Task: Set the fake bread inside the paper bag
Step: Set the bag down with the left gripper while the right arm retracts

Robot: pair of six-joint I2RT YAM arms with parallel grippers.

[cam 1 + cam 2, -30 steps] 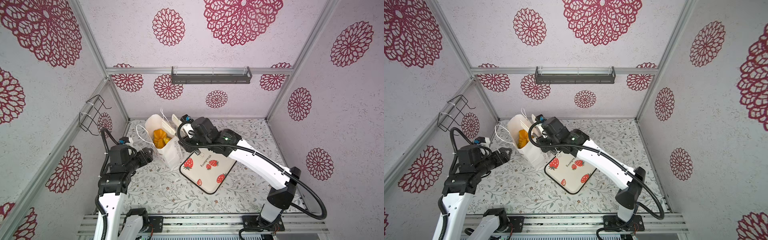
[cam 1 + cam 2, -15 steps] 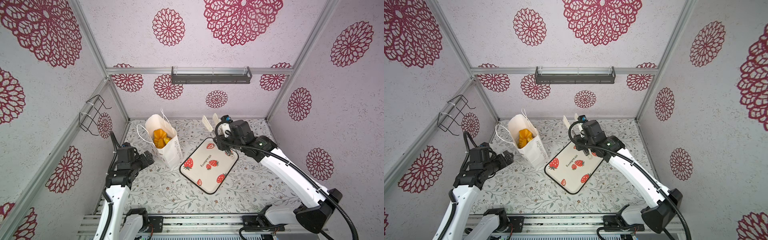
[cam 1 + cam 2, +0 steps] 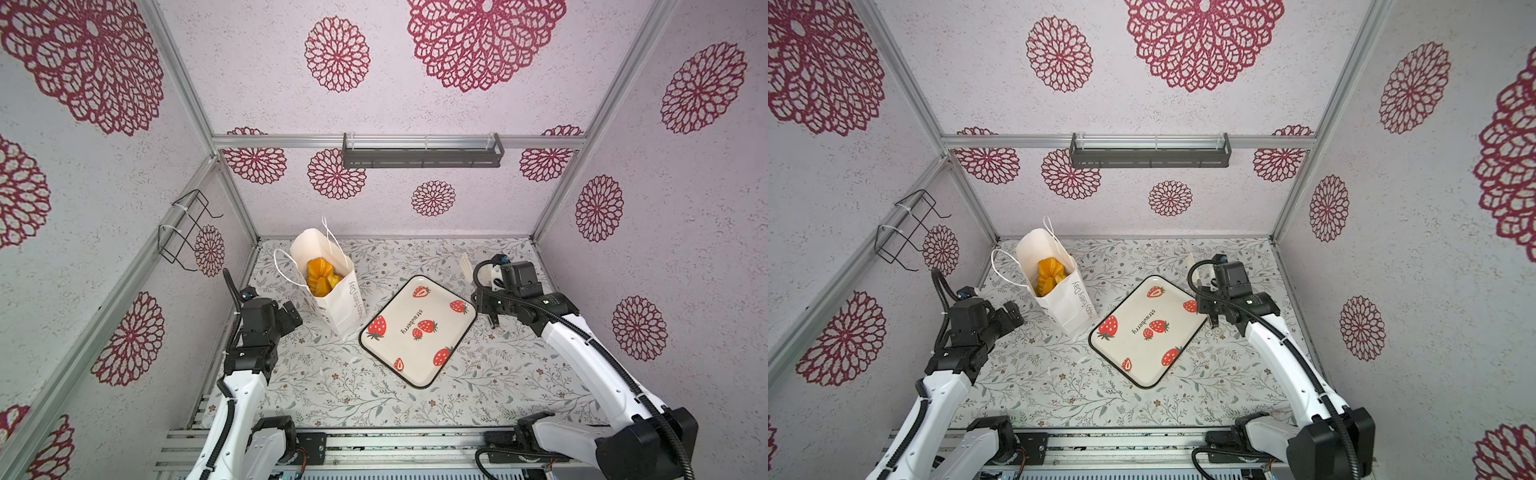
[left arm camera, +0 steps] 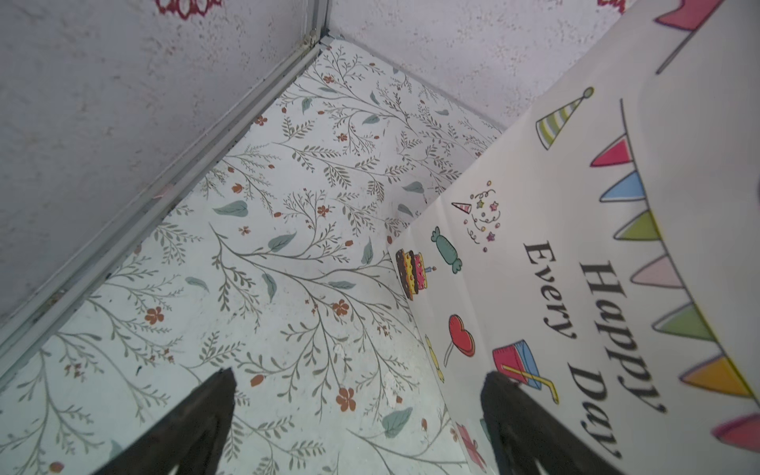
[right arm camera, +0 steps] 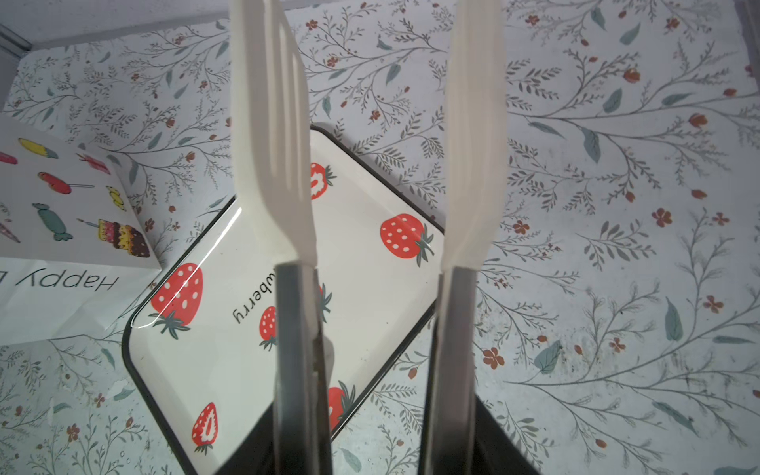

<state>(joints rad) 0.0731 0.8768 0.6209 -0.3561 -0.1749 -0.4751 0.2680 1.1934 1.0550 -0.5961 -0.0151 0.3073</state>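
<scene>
- Looking at the left side first, I see my left gripper well above the floral table, just beside the near face of the paper bag.
- In the left wrist view its black fingers stand as far apart as they go, with only table pattern between them. One finger lies close against the bag's printed face; I cannot tell whether it touches.
- The paper bag stands upright at the back left of the table in both top views, mouth open, with its cord handles flopped outward.
- The fake bread sits down inside the bag: several glossy golden pieces piled together, seen through the mouth in both top views.
- Right of the bag, the strawberry tray lies flat and skewed to the table edges, one corner just beside the bag's base.
- Farthest right, my right gripper is near the tray's right-hand corner. Its fingers carry long white slotted blades, which stand partly apart with nothing held between them.
</scene>
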